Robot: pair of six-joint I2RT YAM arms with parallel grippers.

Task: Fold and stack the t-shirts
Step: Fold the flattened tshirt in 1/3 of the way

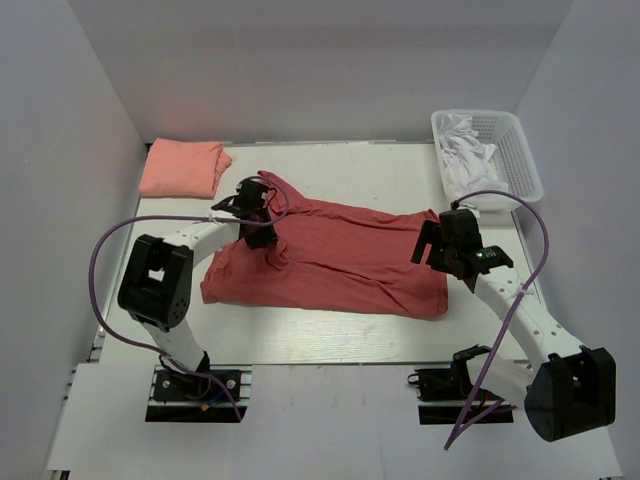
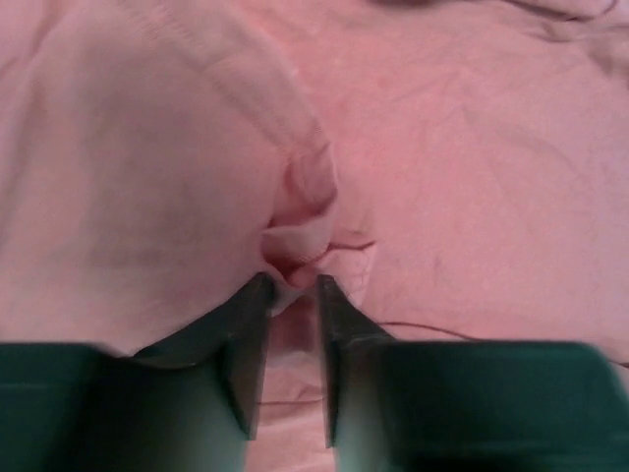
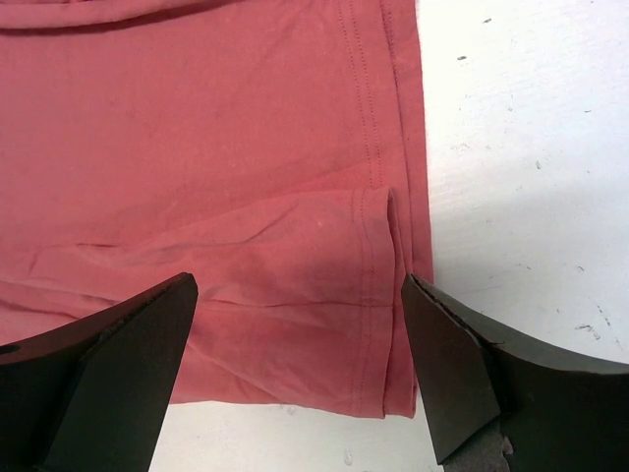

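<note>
The brick-red t-shirt (image 1: 340,260) lies spread across the middle of the table, partly rumpled at its left end. My left gripper (image 1: 263,236) is down on that left end, shut on a pinched fold of the shirt (image 2: 295,258) between its fingertips (image 2: 257,295). My right gripper (image 1: 432,250) hovers open over the shirt's right hem; in the right wrist view the hem corner (image 3: 378,295) lies between the wide-spread fingers (image 3: 147,329). The salmon-pink t-shirt (image 1: 183,167) lies folded at the far left corner.
A white basket (image 1: 520,150) holding white cloth (image 1: 462,150) stands at the far right. White walls enclose the table on three sides. Purple cables loop off both arms. Bare table (image 3: 521,157) shows to the right of the hem.
</note>
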